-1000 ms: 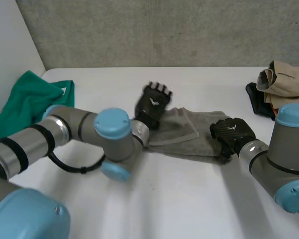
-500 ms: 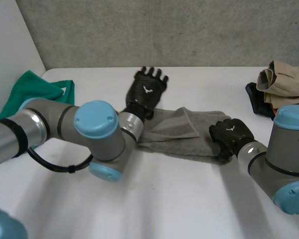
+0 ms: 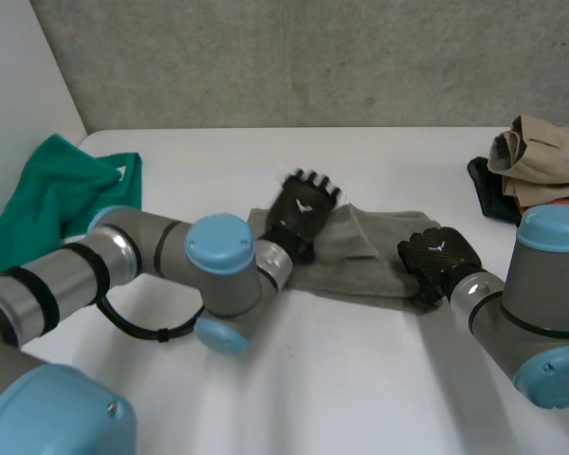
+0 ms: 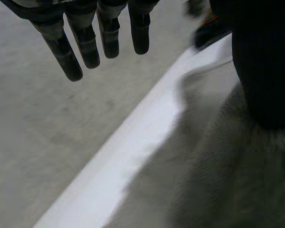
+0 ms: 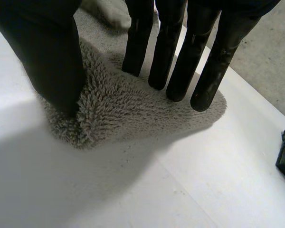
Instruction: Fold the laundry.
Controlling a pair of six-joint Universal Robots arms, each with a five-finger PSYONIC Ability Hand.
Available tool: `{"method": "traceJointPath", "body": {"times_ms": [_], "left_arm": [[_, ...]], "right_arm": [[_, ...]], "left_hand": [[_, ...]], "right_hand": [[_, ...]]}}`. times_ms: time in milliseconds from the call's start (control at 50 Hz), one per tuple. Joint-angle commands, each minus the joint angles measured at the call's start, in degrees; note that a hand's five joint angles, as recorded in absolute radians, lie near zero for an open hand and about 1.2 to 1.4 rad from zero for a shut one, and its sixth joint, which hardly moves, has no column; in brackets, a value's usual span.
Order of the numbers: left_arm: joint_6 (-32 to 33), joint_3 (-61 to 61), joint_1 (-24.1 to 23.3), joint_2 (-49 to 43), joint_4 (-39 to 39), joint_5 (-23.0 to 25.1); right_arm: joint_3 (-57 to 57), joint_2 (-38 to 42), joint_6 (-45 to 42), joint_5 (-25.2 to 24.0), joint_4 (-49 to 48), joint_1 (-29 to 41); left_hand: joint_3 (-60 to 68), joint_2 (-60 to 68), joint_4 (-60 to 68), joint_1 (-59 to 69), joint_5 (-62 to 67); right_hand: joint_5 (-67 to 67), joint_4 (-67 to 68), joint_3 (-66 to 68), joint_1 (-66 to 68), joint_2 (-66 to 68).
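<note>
Left hand [image 3: 302, 207] spread over grey towel [image 3: 360, 270], right hand [image 3: 438, 254] pressing its corner, fingers [image 5: 167, 52] straight in wrist view

A towel [image 3: 360, 261] lies flat on the table [image 3: 360, 398], about midway between the left and right edges and nearer the far edge than the near one. The left hand [image 3: 302, 210] is over the towel's left part, with its thumb against the towel. The right hand [image 3: 438, 258] sits on the towel's right end, fingers and thumb touching the corner there. A cloth [image 3: 57, 190] lies at the far left corner of the table. A pile of clothes [image 3: 541, 152] sits at the right edge toward the far corner, apart from the towel.
</note>
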Motion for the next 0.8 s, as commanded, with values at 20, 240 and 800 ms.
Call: {"method": "traceJointPath", "body": {"times_ms": [20, 240, 800], "left_arm": [[5.6, 12.7, 7.5, -4.4, 0.7, -14.7], [6.8, -7.4, 4.7, 7.2, 6.9, -6.6], [-1.9, -32.1, 5.3, 30.6, 9.0, -7.5]], "right_arm": [[0.3, -0.1, -0.5, 1.6, -1.5, 0.2], [0.3, 1.1, -4.2, 2.5, -2.4, 0.6], [-6.8, 0.8, -36.0, -2.0, -12.1, 10.9]], "left_hand": [[3.7, 3.6, 3.5, 3.4, 3.2], [0.4, 0.2, 0.1, 0.0, -0.2], [-2.8, -3.0, -3.1, -3.2, -3.4]], "right_hand": [[16.2, 14.4, 14.5, 21.6, 14.6], [35.1, 33.3, 33.4, 40.5, 33.4], [35.2, 33.4, 33.4, 40.6, 33.5]]}}
